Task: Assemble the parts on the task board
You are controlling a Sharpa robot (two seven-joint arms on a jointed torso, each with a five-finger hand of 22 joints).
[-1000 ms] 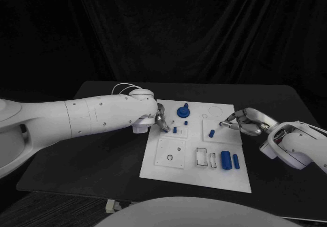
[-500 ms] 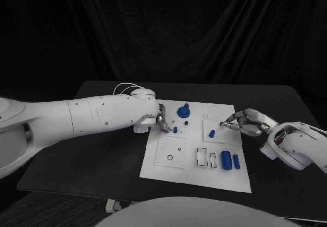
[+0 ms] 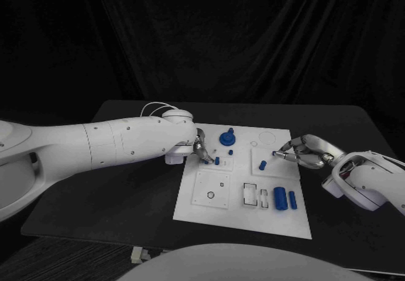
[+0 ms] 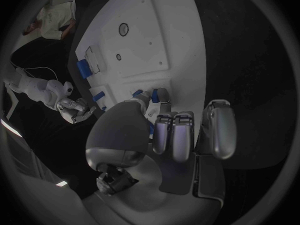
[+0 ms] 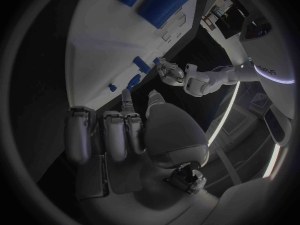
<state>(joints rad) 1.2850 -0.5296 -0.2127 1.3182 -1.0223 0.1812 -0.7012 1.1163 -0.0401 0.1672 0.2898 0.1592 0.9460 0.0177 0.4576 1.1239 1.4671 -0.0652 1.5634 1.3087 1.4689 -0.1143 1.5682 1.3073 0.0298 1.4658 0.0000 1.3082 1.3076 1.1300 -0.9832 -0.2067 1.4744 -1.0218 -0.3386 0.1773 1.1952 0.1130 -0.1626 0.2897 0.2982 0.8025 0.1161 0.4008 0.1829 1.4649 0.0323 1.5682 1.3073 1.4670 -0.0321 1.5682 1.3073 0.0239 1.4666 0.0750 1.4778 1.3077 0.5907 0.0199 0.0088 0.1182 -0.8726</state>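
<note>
we see a black table (image 3: 126,199) with the white board (image 3: 244,205) lying flat in its middle. our left arm (image 3: 93,149) reaches across from the left side, and its hand (image 3: 201,149) sits at the board's left edge, fingers curled down beside a small blue peg (image 3: 217,160); we cannot tell whether it pinches anything. our right hand (image 3: 302,151) rests over the board's right edge, fingers bent inward near another small blue piece (image 3: 263,165), and again we cannot tell if it holds something. a round blue knob (image 3: 227,139) stands near the board's far side. two blue cylinders (image 3: 284,197) lie side by side toward the near right corner.
</note>
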